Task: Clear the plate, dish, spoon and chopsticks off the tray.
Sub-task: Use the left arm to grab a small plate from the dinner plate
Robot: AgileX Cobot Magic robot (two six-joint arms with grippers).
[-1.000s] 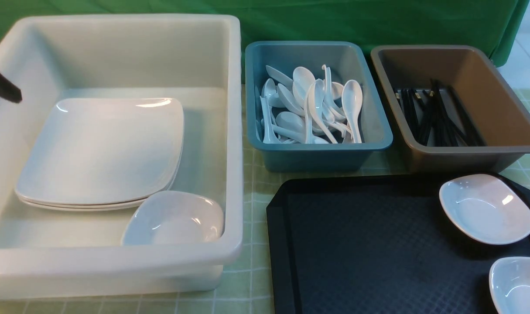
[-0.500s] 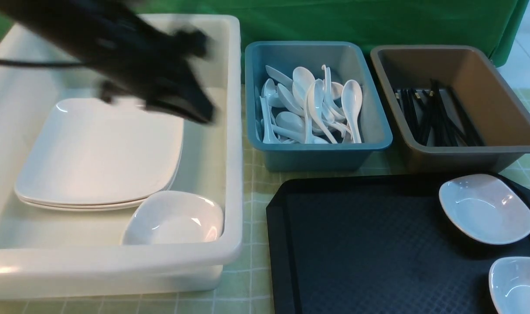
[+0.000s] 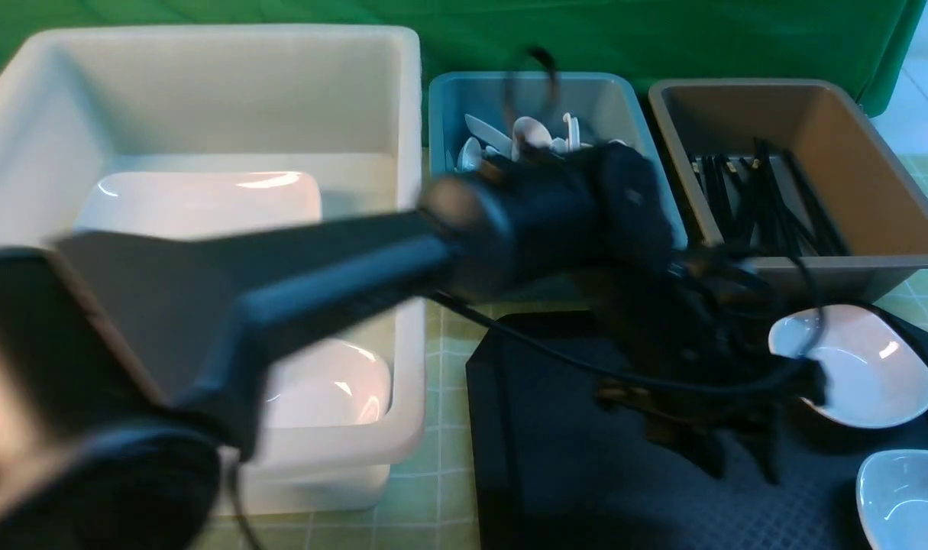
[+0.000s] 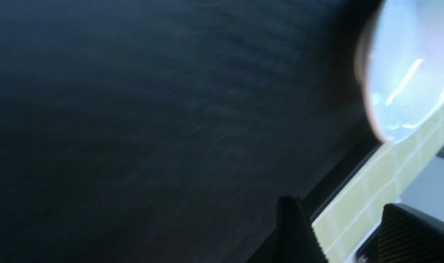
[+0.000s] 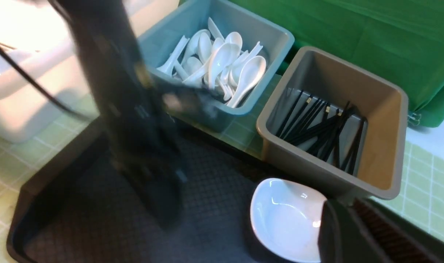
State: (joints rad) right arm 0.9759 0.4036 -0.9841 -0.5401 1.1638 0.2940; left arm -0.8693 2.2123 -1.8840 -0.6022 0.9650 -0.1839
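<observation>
checked cloth carries tub, teal bin, brown bin, tray.

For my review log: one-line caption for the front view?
Motion-blurred left arm reaches over the black tray, end effector near a small white dish; binned spoons and chopsticks behind.

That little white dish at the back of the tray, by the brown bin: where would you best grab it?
By its rim, from above. The dish sits flat on the tray with low sloping walls, so one finger goes inside and one outside. Probably take the side facing the open tray, since the brown bin crowds the far side.
</observation>
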